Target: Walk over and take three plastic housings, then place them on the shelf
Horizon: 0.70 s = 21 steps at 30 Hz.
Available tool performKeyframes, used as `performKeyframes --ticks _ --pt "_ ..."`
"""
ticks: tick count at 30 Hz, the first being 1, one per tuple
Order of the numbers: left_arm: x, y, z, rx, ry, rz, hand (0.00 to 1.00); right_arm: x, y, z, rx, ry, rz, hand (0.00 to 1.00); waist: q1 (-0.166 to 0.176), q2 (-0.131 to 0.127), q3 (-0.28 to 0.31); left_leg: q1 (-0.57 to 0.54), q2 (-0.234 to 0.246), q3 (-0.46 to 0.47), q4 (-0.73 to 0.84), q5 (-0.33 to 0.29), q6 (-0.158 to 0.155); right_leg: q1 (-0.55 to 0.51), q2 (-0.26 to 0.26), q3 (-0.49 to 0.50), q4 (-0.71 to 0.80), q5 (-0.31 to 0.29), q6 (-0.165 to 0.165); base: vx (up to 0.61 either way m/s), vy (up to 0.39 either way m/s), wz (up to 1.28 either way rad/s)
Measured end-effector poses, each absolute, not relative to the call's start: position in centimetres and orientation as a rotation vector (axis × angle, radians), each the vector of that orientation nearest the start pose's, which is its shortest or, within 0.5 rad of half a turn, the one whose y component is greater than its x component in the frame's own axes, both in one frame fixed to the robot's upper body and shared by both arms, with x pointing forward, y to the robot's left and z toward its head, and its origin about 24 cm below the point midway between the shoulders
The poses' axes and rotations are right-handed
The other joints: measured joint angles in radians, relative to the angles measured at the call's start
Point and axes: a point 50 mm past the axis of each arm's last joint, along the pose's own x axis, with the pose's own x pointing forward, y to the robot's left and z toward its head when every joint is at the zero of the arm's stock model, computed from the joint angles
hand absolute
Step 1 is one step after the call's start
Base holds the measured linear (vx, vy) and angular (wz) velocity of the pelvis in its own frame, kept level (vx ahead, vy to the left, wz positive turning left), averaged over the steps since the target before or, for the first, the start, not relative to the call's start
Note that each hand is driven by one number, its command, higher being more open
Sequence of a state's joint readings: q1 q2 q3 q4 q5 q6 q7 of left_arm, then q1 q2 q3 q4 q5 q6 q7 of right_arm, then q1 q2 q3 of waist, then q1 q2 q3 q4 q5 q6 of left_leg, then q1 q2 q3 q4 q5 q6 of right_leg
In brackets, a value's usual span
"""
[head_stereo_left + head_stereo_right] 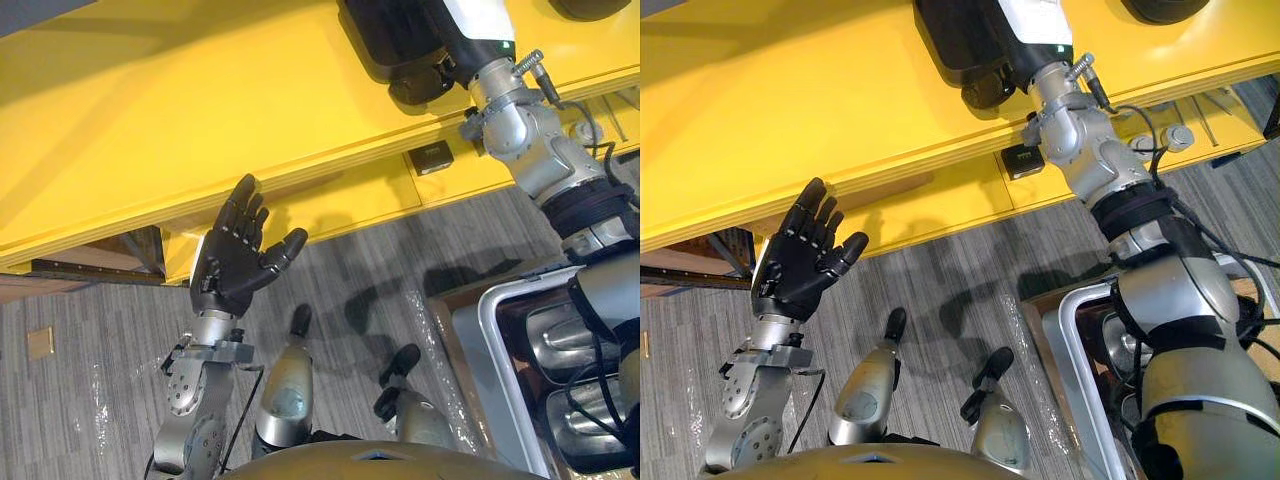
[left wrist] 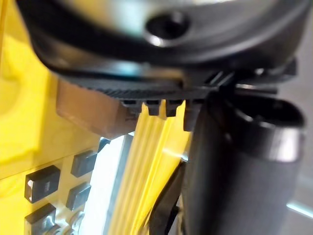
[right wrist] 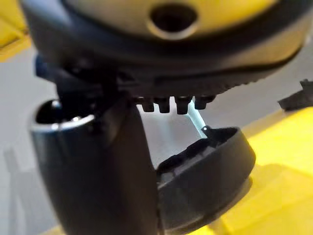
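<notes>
Nearest, below the right arm, a white bin (image 1: 492, 330) holds glossy grey pieces (image 1: 556, 338). The left hand (image 1: 235, 260) is raised with its fingers straight and spread, holding nothing, and its fingertips are just short of the front edge of the yellow shelf (image 1: 150, 120). Off to the thumb's side, a small black block (image 1: 432, 157) sits on the lower level. Farther on, the right hand (image 3: 93, 166) reaches over the shelf top. A black rounded housing (image 3: 210, 171) lies on the yellow surface right by its thumb. The fingers are not closed on it.
</notes>
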State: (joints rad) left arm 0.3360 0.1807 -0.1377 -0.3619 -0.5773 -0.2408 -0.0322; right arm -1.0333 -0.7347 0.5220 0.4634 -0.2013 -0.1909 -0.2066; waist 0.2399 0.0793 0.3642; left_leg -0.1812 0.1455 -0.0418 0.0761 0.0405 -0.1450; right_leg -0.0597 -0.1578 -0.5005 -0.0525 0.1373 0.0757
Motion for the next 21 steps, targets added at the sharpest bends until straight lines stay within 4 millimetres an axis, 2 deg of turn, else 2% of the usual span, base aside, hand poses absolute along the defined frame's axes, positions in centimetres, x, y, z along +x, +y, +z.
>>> performKeyframes --ticks 1,2,3,4,6,7,9,11,14,15,17,21 --pt "18.5 16.5 7.5 -0.442 -0.235 -0.081 1.00 36.6 -16.2 26.7 -1.026 -0.731 0.051 1.00 -0.001 0.000 0.000 0.013 0.001 0.008 -0.008 0.000 0.000 0.005 0.000 0.007 -0.001 0.000 0.000 0.03 0.005 -0.24" --pt "18.5 16.6 7.5 -0.438 -0.236 -0.081 1.00 35.6 -15.8 25.7 -0.904 -0.742 0.089 1.00 -0.008 0.000 -0.001 0.035 0.002 0.022 -0.019 0.000 0.000 0.014 -0.001 0.017 -0.002 0.000 0.001 0.03 0.002 -0.26" --pt "18.4 16.7 7.6 -0.433 -0.242 -0.086 1.00 34.4 -15.5 24.6 -0.777 -0.749 0.117 1.00 -0.023 0.000 -0.003 0.053 0.002 0.033 -0.031 0.000 0.000 0.021 -0.002 0.025 -0.002 -0.002 0.003 0.03 0.001 -0.26" --pt "18.4 16.8 7.6 -0.430 -0.246 -0.089 1.00 33.7 -15.5 24.1 -0.723 -0.752 0.126 1.00 -0.031 0.000 -0.003 0.062 0.002 0.039 -0.033 0.000 0.001 0.024 -0.002 0.030 -0.002 -0.002 0.003 0.03 0.002 -0.27" --pt "18.5 16.8 7.8 -0.427 -0.258 -0.109 1.00 31.5 -16.1 20.9 -0.542 -0.698 0.132 1.00 -0.062 -0.002 -0.024 0.094 0.003 0.072 -0.055 -0.001 0.002 0.029 -0.005 0.055 -0.002 -0.003 0.005 0.03 0.005 -0.32" --pt "18.5 16.7 7.8 -0.429 -0.261 -0.115 1.00 31.0 -16.4 19.8 -0.506 -0.666 0.122 1.00 -0.068 -0.004 -0.036 0.103 0.003 0.081 -0.062 -0.001 0.002 0.028 -0.005 0.064 -0.002 -0.003 0.005 0.04 0.002 -0.36" --pt "18.5 16.5 7.9 -0.431 -0.272 -0.146 1.00 29.4 -17.8 15.3 -0.410 -0.522 0.060 1.00 -0.096 -0.006 -0.089 0.139 0.006 0.126 -0.083 -0.007 0.004 0.029 -0.004 0.101 -0.003 -0.004 0.007 0.05 0.001 -0.46" --pt "18.4 16.2 8.1 -0.431 -0.285 -0.183 1.00 28.2 -19.4 12.8 -0.369 -0.427 -0.013 1.00 -0.116 -0.006 -0.115 0.165 0.008 0.162 -0.082 -0.019 0.004 0.032 -0.002 0.136 -0.003 -0.002 0.011 0.03 0.002 -0.50" --pt "18.3 15.8 8.4 -0.428 -0.294 -0.257 1.00 26.3 -21.8 10.7 -0.330 -0.340 -0.150 1.00 -0.160 -0.006 -0.143 0.209 0.015 0.235 -0.079 -0.040 0.002 0.031 0.006 0.203 -0.006 0.002 0.017 0.00 0.003 -0.66" --pt "18.3 15.7 8.4 -0.428 -0.292 -0.265 1.00 25.9 -22.2 10.5 -0.328 -0.327 -0.169 1.00 -0.166 -0.006 -0.150 0.216 0.017 0.248 -0.077 -0.044 0.001 0.030 0.007 0.215 -0.007 0.002 0.017 0.00 0.000 -0.74" --pt "18.2 15.5 8.2 -0.433 -0.275 -0.288 1.00 24.7 -23.8 9.5 -0.318 -0.260 -0.273 1.00 -0.199 -0.013 -0.184 0.240 0.026 0.312 -0.067 -0.064 -0.004 0.020 0.023 0.273 -0.021 0.010 0.020 0.01 -0.013 -0.76" --pt "18.6 15.1 8.3 -0.447 -0.272 -0.303 1.00 22.9 -26.2 8.0 -0.329 -0.144 -0.376 1.00 -0.233 -0.019 -0.215 0.262 0.043 0.408 -0.040 -0.098 -0.014 -0.012 0.051 0.371 -0.023 0.029 0.015 0.02 -0.018 -0.80"
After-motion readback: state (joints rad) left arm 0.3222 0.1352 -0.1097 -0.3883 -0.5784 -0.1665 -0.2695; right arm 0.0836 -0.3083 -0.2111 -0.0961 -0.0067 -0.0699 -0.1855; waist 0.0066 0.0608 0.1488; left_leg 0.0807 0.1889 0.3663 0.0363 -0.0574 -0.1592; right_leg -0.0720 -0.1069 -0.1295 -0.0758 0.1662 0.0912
